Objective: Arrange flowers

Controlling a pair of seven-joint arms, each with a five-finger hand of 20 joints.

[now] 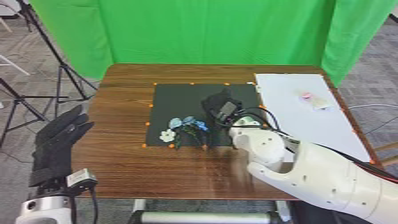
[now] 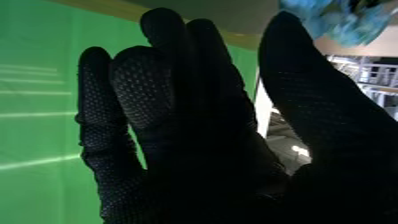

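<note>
Where flowers [image 1: 188, 121] lie, black mat [image 1: 178, 96] beneath

Mat [image 1: 173, 97]: on the counter [image 1: 124, 100]
Flowers [image 1: 188, 121]: on the mat, at its 7 o'clock
Sheet [image 1: 289, 87]: 3 o'clock from the mat
Small items [image 1: 318, 103]: on the sheet
Curtain [image 1: 213, 30]: behind, at 12 o'clock

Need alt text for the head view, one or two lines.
The right robot hand is over a black mat, beside blue flowers and a white flower lying there. The left robot hand waits by the wooden table's left edge; a white sheet lies right, green curtain behind.
</note>
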